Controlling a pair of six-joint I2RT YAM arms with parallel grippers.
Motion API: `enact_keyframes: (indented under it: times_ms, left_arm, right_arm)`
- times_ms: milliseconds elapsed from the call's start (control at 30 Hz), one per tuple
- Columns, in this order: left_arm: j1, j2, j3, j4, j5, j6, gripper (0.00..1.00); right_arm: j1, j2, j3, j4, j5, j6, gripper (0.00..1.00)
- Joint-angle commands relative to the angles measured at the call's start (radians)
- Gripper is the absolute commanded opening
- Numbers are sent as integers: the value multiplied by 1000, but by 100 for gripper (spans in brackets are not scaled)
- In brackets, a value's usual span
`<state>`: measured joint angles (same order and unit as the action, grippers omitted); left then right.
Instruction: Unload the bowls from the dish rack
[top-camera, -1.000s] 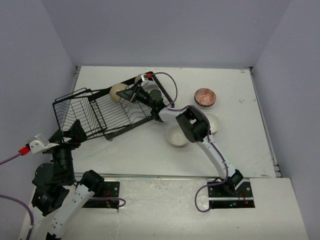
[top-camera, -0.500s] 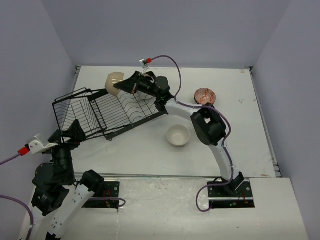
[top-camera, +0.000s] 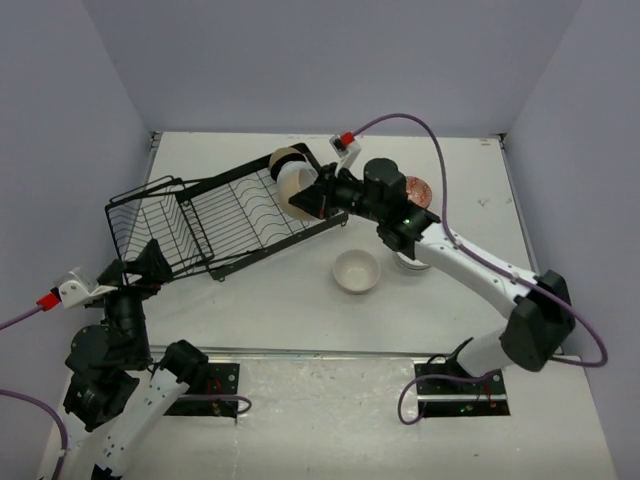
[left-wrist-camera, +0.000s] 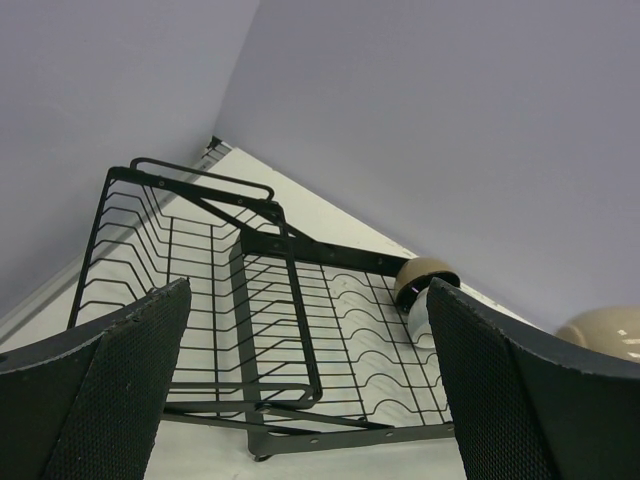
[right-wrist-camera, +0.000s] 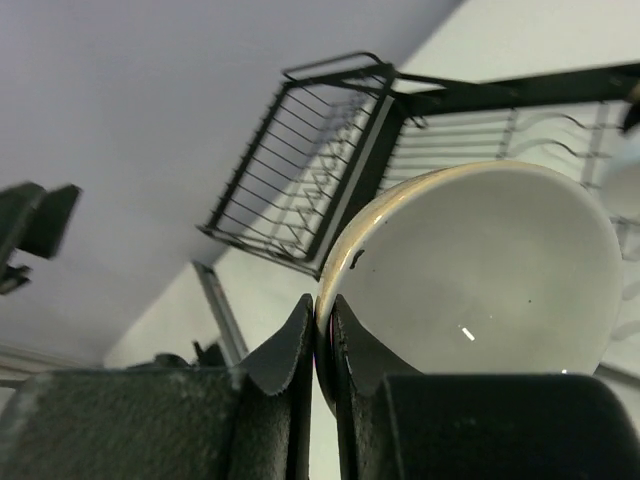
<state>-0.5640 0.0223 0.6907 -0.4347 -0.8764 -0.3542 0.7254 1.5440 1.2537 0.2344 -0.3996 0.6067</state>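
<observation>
Fingers: right (right-wrist-camera: 319, 308) clamped on a rim, left (left-wrist-camera: 308, 292) spread wide, nothing held | bench (top-camera: 250, 300): set-down spot judged near-right of the held item, right arm nearer | dish rack (top-camera: 265, 251): angled at left | beige bowl (top-camera: 290, 182): held on edge over the rack's far right end | white bowl (top-camera: 356, 271): set on the bench.

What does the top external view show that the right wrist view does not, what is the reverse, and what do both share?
Only the top external view: a white bowl and a speckled bowl standing on the table. Only the right wrist view: the right gripper pinching the rim of the held bowl, whose inside is glossy white. Both: that held bowl and the black dish rack.
</observation>
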Motion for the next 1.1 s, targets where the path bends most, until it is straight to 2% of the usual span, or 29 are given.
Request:
enact_keyframes:
  times_ms: [0,267,433,567,700,967,1067]
  left_arm:
    - [0,16,0,14,-1,26,100]
    - [1,-1,1,13,-16,27,100]
    - [1,5,3,11,-12,29,100]
    - [3,2,4,4,-13,24,100]
    - [3,-2,4,-1,-12,21,100]
    - [4,1,1,1,4,24,100]
    - [4,-7,0,4,7,24,100]
  right_arm:
    - [-3,-192,-63,-297,218,-222,0]
    - [-4,-409,-249,-501,312,-252,0]
    - [8,-470,-261,-683,366,-291,0]
    - [25,-398,-229,-776,430,-318,0]
    - [61,-320,-198,-790,481,-326,0]
    - [169,-40,27,-963,680,-337,0]
    - [195,5,68,-984,722,-331,0]
